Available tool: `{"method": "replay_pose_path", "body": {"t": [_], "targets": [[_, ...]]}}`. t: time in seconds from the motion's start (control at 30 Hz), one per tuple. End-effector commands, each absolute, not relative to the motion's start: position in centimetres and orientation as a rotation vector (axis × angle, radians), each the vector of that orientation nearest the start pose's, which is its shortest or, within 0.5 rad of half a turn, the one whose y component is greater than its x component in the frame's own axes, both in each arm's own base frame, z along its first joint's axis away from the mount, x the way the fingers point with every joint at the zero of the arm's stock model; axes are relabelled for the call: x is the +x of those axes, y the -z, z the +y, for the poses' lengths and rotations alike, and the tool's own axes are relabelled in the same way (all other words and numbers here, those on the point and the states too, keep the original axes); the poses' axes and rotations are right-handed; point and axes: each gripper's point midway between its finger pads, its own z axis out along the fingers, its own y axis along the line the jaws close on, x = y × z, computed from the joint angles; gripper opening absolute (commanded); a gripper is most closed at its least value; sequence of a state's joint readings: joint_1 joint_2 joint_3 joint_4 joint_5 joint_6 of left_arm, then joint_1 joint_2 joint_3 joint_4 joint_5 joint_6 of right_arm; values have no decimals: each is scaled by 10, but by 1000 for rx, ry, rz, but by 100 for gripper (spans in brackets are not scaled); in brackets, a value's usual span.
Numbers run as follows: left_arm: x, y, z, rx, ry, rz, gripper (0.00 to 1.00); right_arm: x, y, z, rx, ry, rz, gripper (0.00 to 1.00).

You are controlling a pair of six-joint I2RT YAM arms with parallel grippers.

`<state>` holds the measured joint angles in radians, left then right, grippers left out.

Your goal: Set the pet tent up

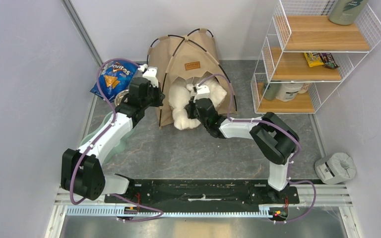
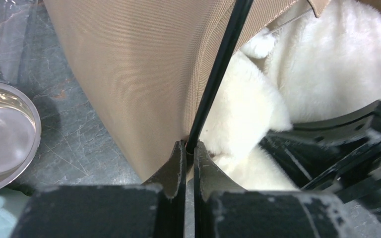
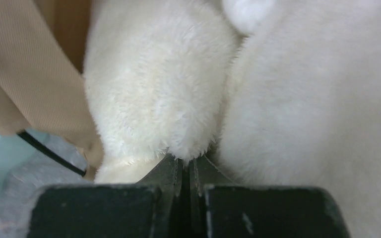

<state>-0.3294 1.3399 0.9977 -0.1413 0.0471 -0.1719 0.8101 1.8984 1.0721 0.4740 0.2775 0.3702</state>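
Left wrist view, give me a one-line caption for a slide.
Left gripper pinches a black pole at the doorway edge of the tan pet tent, white pillow bulging out beside it.

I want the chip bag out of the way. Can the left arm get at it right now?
Probably not yet: the chip bag lies close beside the left gripper, but that gripper is shut on the tent pole.

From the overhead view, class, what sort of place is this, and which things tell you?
Probably a robot test booth staged like a home: two arms bolted to a rail, plain walls close around the table, and household props such as a wire shelf and a pet tent.
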Motion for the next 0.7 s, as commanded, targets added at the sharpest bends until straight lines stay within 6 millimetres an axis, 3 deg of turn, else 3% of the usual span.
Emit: {"method": "replay_pose_path", "body": {"t": [0.0, 0.2, 0.4, 0.5, 0.67], "targets": [[375, -193, -150, 149, 397, 2097, 2, 425, -170, 338, 151, -710, 1696, 0], [374, -194, -150, 150, 398, 2096, 2, 434, -208, 318, 370, -885, 1533, 0], [374, -195, -151, 152, 405, 2094, 2, 432, -241, 306, 467, -961, 1391, 0], [373, -197, -152, 154, 412, 2093, 2, 439, -241, 314, 473, -972, 1382, 0], [371, -196, -152, 152, 417, 2093, 2, 455, -224, 358, 377, -990, 1406, 0]]}}
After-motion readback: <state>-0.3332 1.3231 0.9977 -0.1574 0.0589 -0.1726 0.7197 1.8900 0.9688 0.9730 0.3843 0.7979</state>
